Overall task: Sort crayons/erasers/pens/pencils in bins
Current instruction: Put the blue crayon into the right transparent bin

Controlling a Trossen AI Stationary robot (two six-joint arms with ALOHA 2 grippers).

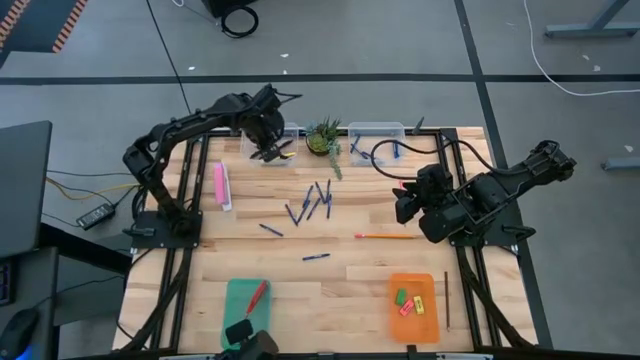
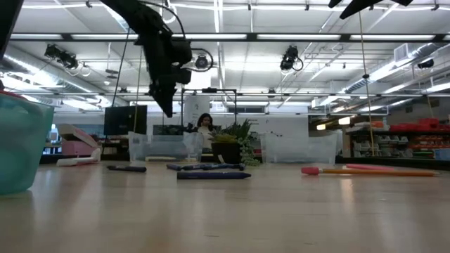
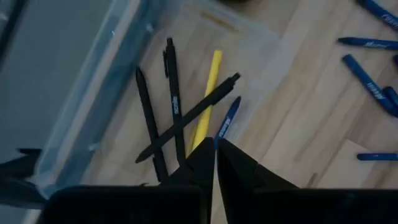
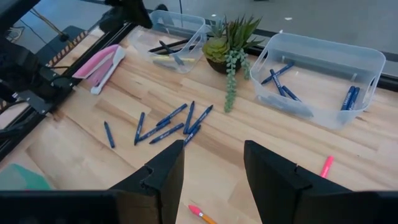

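Black pens [image 3: 163, 118] cross a yellow one in your clear tub [image 3: 118, 93], upper left of frame. Your left gripper [image 3: 214, 155] hangs shut and empty above them; the right gripper [image 4: 213, 165] gapes, holding nothing.

Far edge of desk [image 1: 320, 290]: two tubs, the left tub [image 1: 272, 146] and the right tub [image 1: 377, 140], with a potted plant [image 1: 323, 137] between them.
Left tub: pens [image 3: 174, 115] lying crossed inside, left gripper [image 1: 266, 150] above it.
Middle: loose pens [image 1: 312, 202] scattered.
Right side: one pencil [image 1: 386, 237] lying before the right gripper [image 1: 404, 203].
Near edge: one tray [image 1: 246, 299] left, another tray [image 1: 413, 305] right holding erasers [image 1: 409, 302].
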